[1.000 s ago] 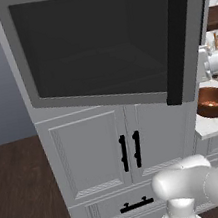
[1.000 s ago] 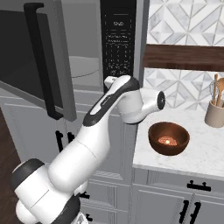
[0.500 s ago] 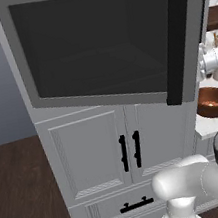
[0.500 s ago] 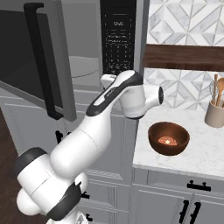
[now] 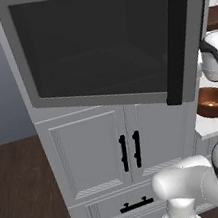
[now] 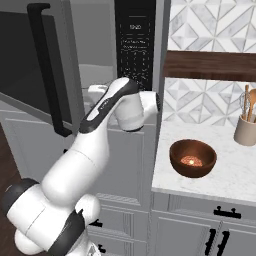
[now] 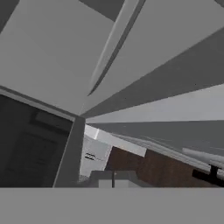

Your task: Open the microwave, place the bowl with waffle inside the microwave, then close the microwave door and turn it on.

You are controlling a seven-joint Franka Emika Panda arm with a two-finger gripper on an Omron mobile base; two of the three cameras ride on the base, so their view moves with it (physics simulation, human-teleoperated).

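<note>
The microwave door (image 5: 100, 46) stands swung open toward me, its black bar handle (image 5: 174, 38) on the free edge. In the right base view the door (image 6: 25, 55) hangs at the left, and the black control panel (image 6: 135, 45) of the microwave rises behind my wrist. My hand reaches in behind the door edge at the cavity's mouth. My gripper (image 7: 113, 178) is shut with nothing in it. The reddish-brown bowl (image 6: 193, 157) sits on the marble counter to the right, holding a small golden piece; it also peeks past the door as the bowl (image 5: 212, 103).
A beige utensil jar (image 6: 246, 131) stands at the counter's back right. Grey cabinet doors with black handles (image 5: 130, 151) sit under the microwave, drawers below them. The open door blocks the space left of my arm. Dark wood floor (image 5: 20, 197) lies at the left.
My wrist and forearm have swung left, away from the bowl and toward the cavity opening. The door and the bowl have not moved.
</note>
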